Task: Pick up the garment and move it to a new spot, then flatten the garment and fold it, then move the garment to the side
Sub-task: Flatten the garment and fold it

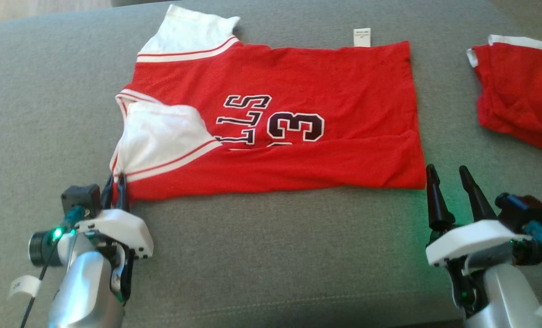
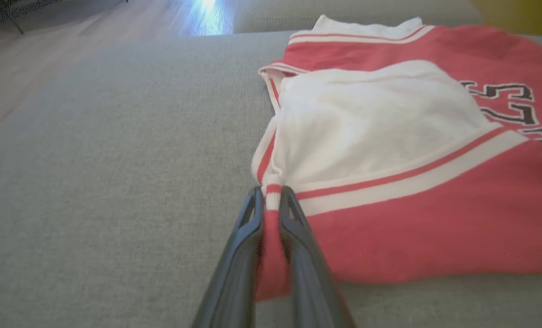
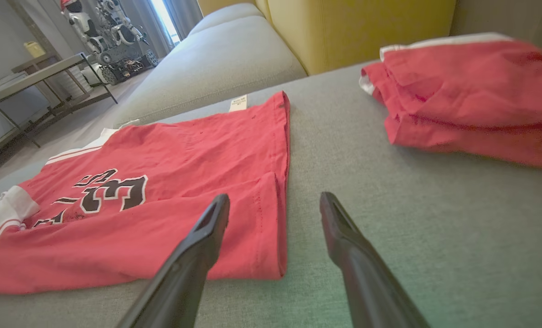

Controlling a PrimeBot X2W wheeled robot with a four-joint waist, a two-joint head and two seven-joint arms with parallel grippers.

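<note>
The red garment [image 1: 343, 82] bears dark, white-edged letters "LLS" and a large "3", partly folded under. Its white tag [image 1: 362, 37] carries print too small to read.

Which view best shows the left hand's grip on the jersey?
Left wrist view: the left hand is shut on the jersey at its striped sleeve edge, seen close. Head view shows that grip small, at the near left corner. Right wrist view shows the jersey's hem end and print.

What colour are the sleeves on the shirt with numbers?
The sleeves are white, with a red stripe near the edge; best seen in the left wrist view.
</note>
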